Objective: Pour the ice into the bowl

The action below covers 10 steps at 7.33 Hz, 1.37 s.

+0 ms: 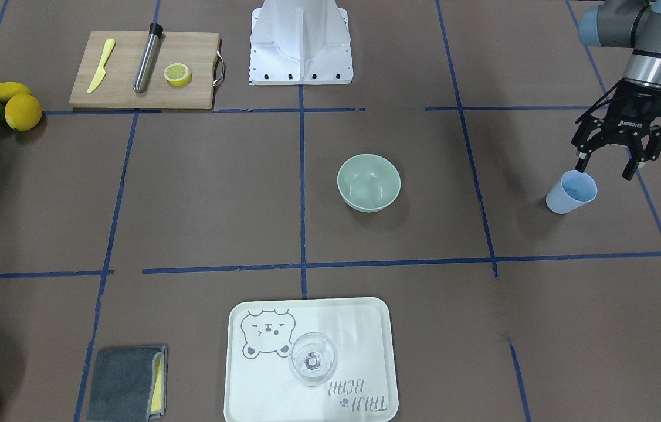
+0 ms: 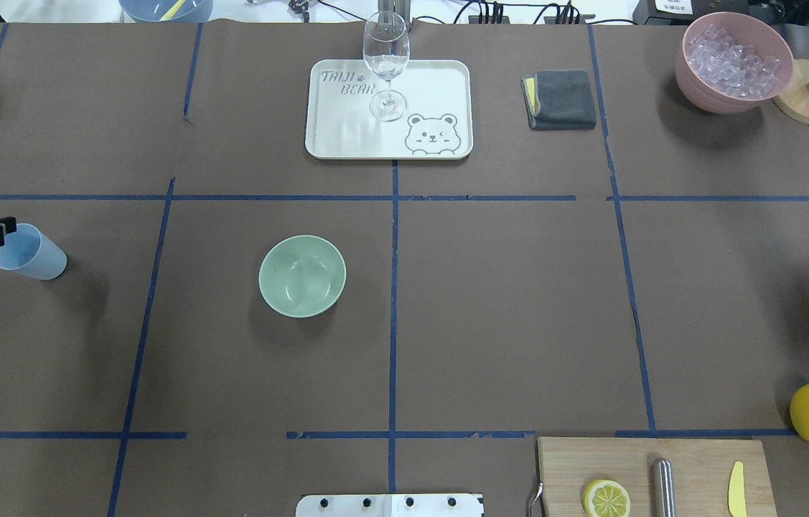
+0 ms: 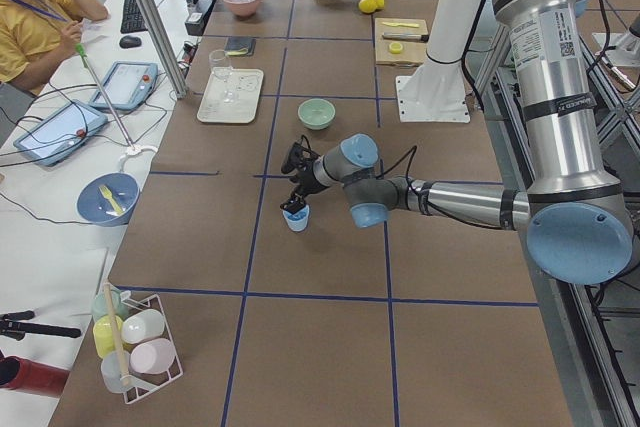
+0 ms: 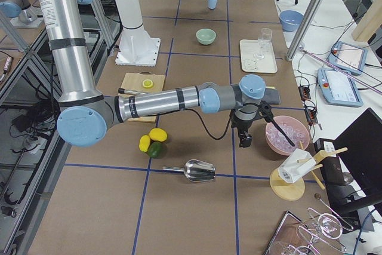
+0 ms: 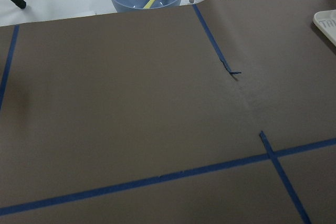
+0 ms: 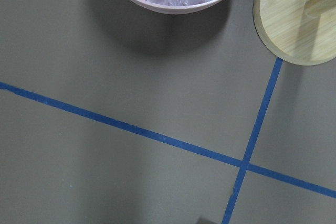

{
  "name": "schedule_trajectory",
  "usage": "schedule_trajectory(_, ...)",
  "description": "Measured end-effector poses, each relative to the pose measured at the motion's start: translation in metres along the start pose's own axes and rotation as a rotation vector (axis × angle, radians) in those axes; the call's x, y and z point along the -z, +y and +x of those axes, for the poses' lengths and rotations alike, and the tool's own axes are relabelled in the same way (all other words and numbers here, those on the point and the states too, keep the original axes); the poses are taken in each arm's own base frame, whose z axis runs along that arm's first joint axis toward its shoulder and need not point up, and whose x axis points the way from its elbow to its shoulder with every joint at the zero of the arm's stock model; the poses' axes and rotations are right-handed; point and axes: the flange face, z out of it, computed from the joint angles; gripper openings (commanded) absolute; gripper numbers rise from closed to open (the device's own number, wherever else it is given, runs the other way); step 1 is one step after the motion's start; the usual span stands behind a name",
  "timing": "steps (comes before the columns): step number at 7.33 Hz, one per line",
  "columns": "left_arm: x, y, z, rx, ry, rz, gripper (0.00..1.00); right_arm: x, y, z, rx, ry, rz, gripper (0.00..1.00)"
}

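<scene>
Left gripper (image 1: 606, 170) and cup (image 1: 569, 193), before the grasp. My left fingers are spread wide and hold nothing. They hang just above the cup's rim, one fingertip close to the rim on the side toward the bowl (image 1: 368, 182), the other out past the cup's far side. The cup stands upright, its long axis vertical and its mouth up. So I judge that the cup lies straight below my fingers and that the coming move is a descent until its wall sits between them.

A speckled patch inside the cup is what I take for the ice (image 1: 574, 189), though it is too small to be sure of. The bowl stands well apart from the cup, toward the middle of the table on my right, and looks empty.

My left arm is much the nearer to both. My right gripper (image 4: 245, 138) hangs at the other end of the table beside the pink container (image 4: 287, 135). I cannot tell whether its fingers are apart or together.
</scene>
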Motion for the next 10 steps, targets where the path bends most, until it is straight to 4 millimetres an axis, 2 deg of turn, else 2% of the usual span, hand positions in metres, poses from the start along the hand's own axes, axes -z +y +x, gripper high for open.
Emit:
schedule_trajectory(2,-0.005,0.035,0.011,0.030,-0.021,-0.013,1.00,0.001,0.001,0.001,-0.003,0.001,0.002,1.00)
schedule_trajectory(4,-0.011,0.060,0.020,0.075,-0.019,-0.049,1.00,0.001,0.001,0.002,-0.005,0.001,0.002,1.00)
schedule_trajectory(8,-0.034,0.079,0.004,0.073,-0.094,-0.031,1.00,0.001,0.003,0.003,-0.008,0.001,0.000,1.00)
schedule_trajectory(10,-0.057,0.079,0.010,0.069,-0.097,-0.025,1.00,0.000,0.003,0.004,-0.011,0.001,0.000,1.00)
